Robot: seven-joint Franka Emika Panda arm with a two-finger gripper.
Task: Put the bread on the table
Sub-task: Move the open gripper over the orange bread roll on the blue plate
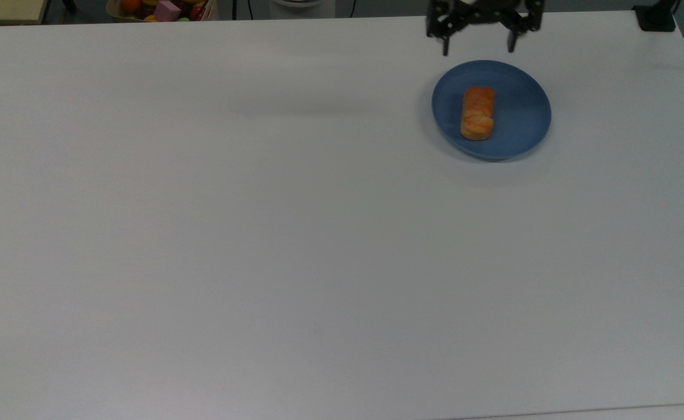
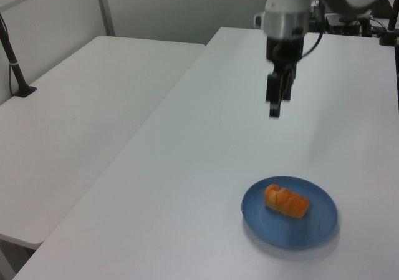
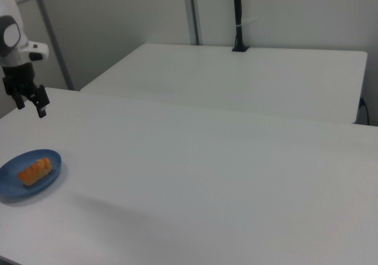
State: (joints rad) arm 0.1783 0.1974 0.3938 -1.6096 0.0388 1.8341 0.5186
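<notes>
Bread [image 1: 478, 113] sits on the blue plate [image 1: 523, 116], left of plate centre in the top view, long axis running 12 to 6. Gripper [image 1: 478, 49] hangs above the table [image 1: 260, 233] just off the plate's 12 o'clock rim in the top view, fingers [image 1: 445, 48] spread wide, holding nothing, touching nothing. Left view shows the gripper [image 2: 274, 108] well above the surface, pointing down, w/ the bread [image 2: 287, 201] lower in the picture. Bread is golden-orange, oblong, segmented glossy top, much smaller than the plate. Right view: plate [image 3: 9, 185] near the table's edge at 8 o'clock, gripper [image 3: 31, 107] above it. Wide bare tabletop spreads from the plate toward 9 and 6 o'clock in the top view; a box of coloured items [image 1: 161, 9] lies past the far edge at 11.
</notes>
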